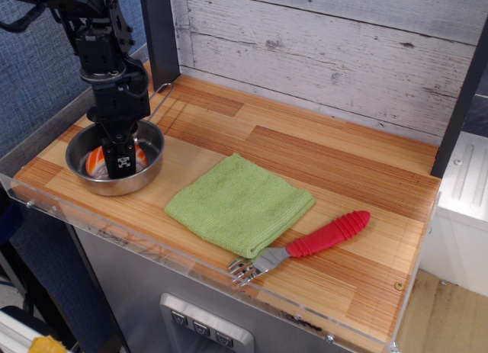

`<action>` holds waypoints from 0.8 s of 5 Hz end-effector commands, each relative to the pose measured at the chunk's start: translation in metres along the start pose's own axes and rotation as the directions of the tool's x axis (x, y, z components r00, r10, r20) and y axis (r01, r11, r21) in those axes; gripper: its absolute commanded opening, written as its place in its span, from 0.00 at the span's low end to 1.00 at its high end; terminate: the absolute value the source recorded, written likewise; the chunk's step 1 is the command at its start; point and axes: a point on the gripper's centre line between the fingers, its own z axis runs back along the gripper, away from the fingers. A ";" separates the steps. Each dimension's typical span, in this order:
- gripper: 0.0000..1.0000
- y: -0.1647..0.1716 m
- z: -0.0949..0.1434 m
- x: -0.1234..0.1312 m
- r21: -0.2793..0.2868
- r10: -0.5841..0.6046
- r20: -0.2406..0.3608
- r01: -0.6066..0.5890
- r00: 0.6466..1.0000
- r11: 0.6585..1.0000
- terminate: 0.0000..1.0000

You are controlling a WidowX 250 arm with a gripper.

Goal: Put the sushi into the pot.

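The pot point(122, 187), a shallow shiny steel pan, stands at the table's front left corner. Its wire handle point(162, 91) runs back behind the arm and is mostly visible. My black gripper point(122, 161) reaches straight down into the pot. The sushi point(97, 160), orange over white, is low inside the pot, with orange showing on both sides of the fingers. The fingers still look closed around it. I cannot see whether it rests on the pot's bottom.
A green cloth point(239, 203) lies in the middle of the wooden table. A red-handled fork point(309, 245) lies at the front right, near the clear front edge. A dark post point(160, 33) stands behind the pot, and a plank wall runs along the back.
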 end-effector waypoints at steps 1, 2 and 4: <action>1.00 0.003 0.017 0.006 0.050 0.003 0.027 -0.004 1.000 0.999 0.00; 1.00 0.003 0.022 0.007 0.052 0.012 0.046 -0.014 0.999 0.999 0.00; 1.00 0.002 0.063 0.017 0.092 -0.023 0.121 0.012 0.992 0.996 0.00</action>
